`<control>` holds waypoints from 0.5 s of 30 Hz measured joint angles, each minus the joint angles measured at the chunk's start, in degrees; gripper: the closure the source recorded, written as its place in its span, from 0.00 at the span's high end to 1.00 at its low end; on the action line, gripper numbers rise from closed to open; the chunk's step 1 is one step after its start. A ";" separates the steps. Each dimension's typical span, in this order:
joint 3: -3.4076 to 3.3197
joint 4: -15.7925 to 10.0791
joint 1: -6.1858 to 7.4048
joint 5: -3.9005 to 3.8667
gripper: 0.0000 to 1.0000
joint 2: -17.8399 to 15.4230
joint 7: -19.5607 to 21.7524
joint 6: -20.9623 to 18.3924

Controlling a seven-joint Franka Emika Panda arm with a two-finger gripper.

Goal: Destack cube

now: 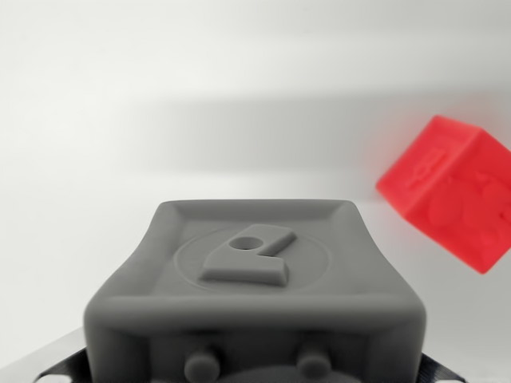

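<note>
A grey cube [255,295] with a raised emblem on its top face fills the lower centre of the wrist view, very close to the camera. A red cube [451,191] lies at about two o'clock from it, well apart, on the white desk [96,159], blurred and standing corner-on. Parts of the gripper fingers are visible at both bottom corners, closed on the grey cube.

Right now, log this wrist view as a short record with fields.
near object: grey cube, large in the foreground, embossed emblem on its top face
far object: red cube, at the wrist view's right, blurred
relation: apart, not stacked
surface: plain white
hand: fingers partly visible, holding the grey cube
task state: cubes separated
</note>
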 joint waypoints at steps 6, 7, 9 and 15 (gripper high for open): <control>0.48 0.02 0.39 -0.18 0.00 -0.11 -1.51 -0.13; 0.58 0.03 0.46 -0.22 0.00 -0.12 -1.77 -0.16; 0.74 0.07 0.59 -0.29 0.00 -0.13 -2.35 -0.21; 1.21 0.16 0.88 -0.45 0.00 -0.22 -3.81 -0.40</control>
